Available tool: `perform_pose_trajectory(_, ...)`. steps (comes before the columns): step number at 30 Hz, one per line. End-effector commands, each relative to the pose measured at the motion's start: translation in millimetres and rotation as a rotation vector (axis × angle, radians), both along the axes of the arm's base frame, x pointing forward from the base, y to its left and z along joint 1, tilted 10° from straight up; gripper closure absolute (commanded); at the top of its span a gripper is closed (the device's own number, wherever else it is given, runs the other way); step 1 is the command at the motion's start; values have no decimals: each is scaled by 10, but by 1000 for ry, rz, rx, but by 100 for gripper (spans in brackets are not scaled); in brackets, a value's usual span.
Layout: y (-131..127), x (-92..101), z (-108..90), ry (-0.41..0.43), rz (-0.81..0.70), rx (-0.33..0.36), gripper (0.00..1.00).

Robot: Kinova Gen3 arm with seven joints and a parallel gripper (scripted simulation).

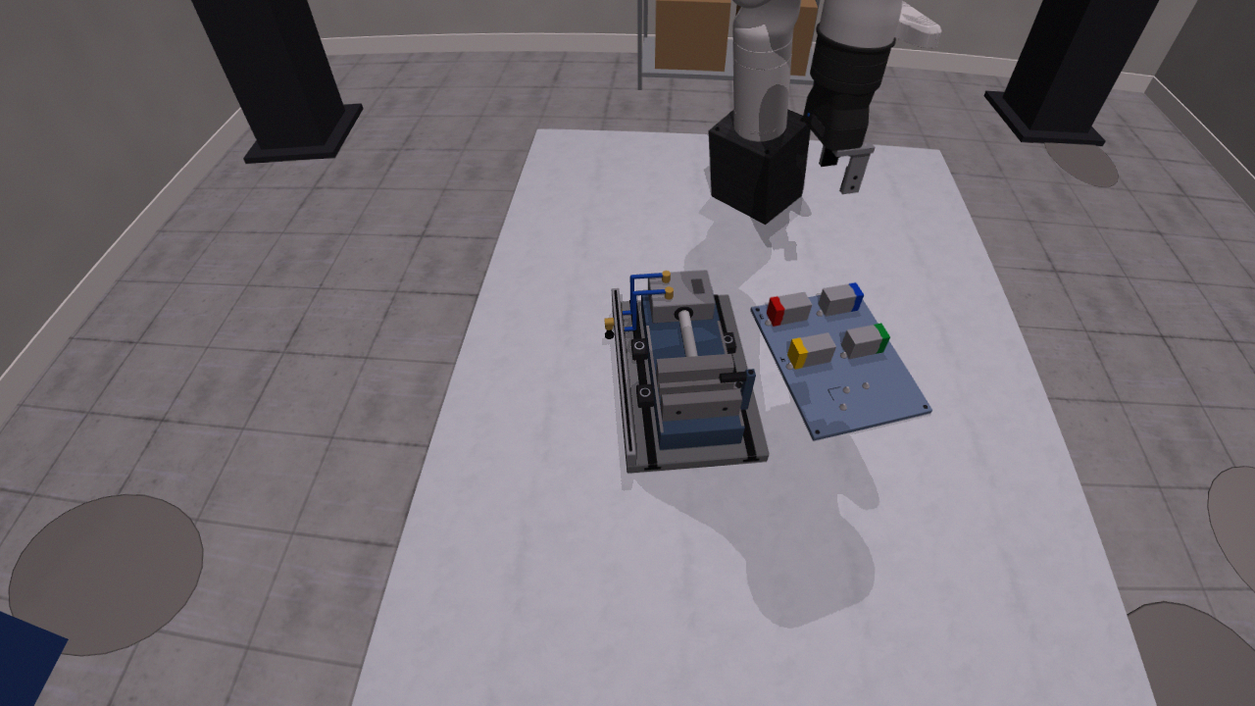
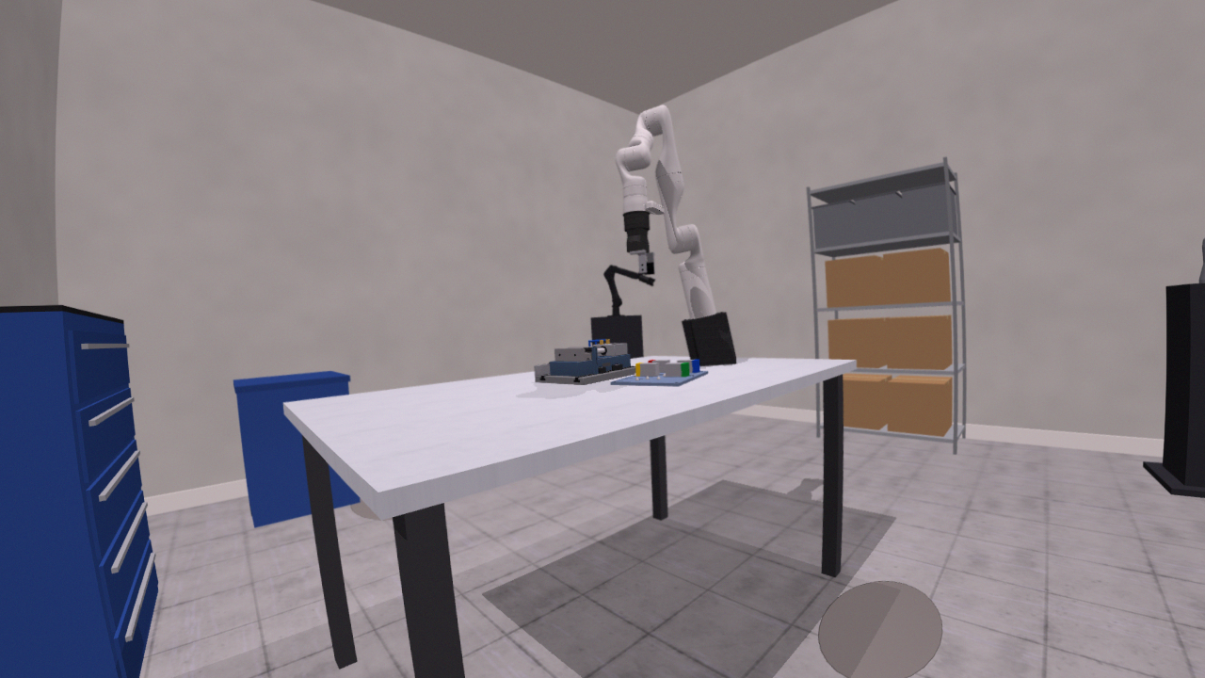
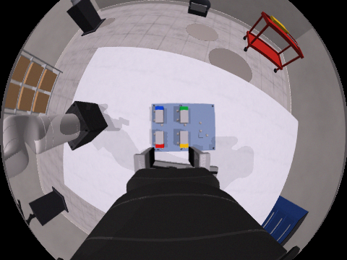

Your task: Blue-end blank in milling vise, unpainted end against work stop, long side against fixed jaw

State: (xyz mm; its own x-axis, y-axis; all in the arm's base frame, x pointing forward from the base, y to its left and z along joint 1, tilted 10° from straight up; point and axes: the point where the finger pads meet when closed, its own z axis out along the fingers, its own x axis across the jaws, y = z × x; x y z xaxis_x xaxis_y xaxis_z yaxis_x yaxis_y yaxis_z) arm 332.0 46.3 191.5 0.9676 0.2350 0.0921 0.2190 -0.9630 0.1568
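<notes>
The blank with the blue end [image 1: 836,300] [image 3: 159,116] lies on the blue plate [image 1: 886,399] [image 3: 208,112], at its corner nearest the arm's base. The milling vise [image 1: 702,432] [image 2: 581,367] stands beside the plate. Its fixed jaw [image 1: 700,406] is at the end away from the base; the moving jaw [image 1: 693,370] faces it across a narrow-looking gap. The work stop [image 1: 731,378] is a dark rod on a blue post at the plate side. The low bars are hidden. My gripper [image 1: 839,174] [image 2: 646,265] [image 3: 171,154] is open and empty, high above the table.
Blanks with red [image 1: 794,307] [image 3: 159,136], yellow [image 1: 819,349] [image 3: 183,137] and green [image 1: 862,342] [image 3: 183,116] ends lie on the plate. Blue hoses [image 1: 632,302] rise at the vise's side nearer the base. The arm's black base [image 1: 758,171] [image 3: 87,124] stands at the table's far end.
</notes>
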Motion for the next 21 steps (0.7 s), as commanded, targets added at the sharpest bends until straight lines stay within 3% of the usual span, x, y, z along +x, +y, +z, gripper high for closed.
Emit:
perform_pose_trajectory(1, -70, 10, 14, -2, 0, 1, 0)
perform_pose_trajectory(13, -409, 42, 62, -5, -3, 3, 0)
perform_pose_trajectory(21, -353, 32, 52, -2, 3, -3, 0)
